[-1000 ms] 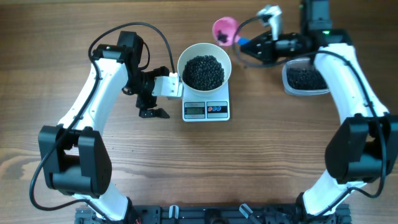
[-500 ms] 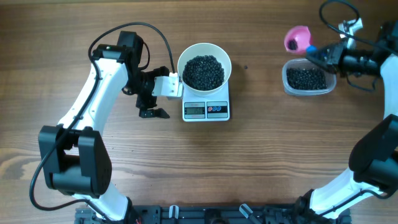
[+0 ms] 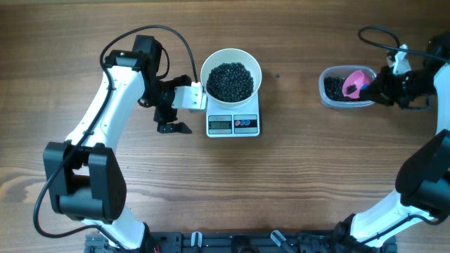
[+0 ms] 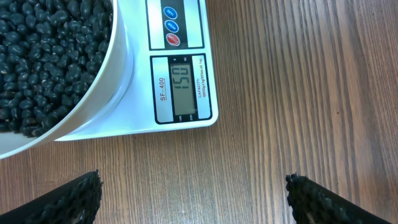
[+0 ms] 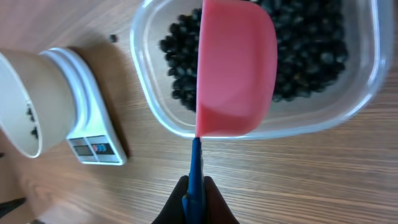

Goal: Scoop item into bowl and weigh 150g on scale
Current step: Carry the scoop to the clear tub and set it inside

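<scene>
R gripper (image 3: 382,86) clamps scoop (image 3: 354,83) handle, scoop over tub (image 3: 329,95), prob. for drop-off; L gripper (image 3: 171,118) wide open, empty, beside scale (image 4: 138,106) so cam reads display (image 4: 185,87).

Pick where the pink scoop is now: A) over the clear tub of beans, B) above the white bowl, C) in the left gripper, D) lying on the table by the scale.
A: the pink scoop hangs over the clear tub, its handle pinched in the right gripper, far from the bowl.
</scene>
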Action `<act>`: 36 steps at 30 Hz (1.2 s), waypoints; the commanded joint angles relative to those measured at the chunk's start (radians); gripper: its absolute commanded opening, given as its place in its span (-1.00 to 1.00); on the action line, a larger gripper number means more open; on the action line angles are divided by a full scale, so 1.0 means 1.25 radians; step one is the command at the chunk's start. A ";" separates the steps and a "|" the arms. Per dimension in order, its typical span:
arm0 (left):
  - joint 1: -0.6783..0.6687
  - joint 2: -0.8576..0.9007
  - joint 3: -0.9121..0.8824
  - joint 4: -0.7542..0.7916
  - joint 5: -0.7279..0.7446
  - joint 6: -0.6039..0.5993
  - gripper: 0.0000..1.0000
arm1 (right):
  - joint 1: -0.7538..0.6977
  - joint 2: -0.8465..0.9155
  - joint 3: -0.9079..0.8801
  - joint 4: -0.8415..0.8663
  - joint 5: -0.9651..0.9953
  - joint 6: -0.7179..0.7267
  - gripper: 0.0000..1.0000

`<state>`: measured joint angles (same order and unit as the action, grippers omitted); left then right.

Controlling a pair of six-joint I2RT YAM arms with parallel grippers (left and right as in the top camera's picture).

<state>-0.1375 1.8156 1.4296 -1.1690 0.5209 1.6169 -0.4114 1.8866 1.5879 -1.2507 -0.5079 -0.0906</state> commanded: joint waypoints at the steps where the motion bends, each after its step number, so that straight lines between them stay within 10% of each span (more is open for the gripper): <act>1: -0.002 0.000 -0.005 0.000 0.001 -0.002 1.00 | 0.038 -0.023 0.012 0.012 0.040 0.058 -0.91; 8: -0.002 0.000 -0.005 0.000 0.001 -0.002 1.00 | 0.103 -0.023 0.012 0.042 0.178 0.060 -0.90; 12: -0.002 0.000 -0.005 0.000 0.001 -0.002 1.00 | 0.103 -0.023 0.012 0.074 0.179 0.052 0.09; 23: -0.002 0.000 -0.005 0.000 0.001 -0.002 1.00 | 0.103 -0.023 0.012 0.191 0.132 0.052 -0.17; 36: -0.002 0.000 -0.005 0.000 0.001 -0.002 1.00 | 0.103 -0.022 0.012 0.173 0.535 0.051 0.26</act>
<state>-0.1375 1.8156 1.4296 -1.1690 0.5209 1.6169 -0.2829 1.8866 1.5879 -1.0458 0.0189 -0.0235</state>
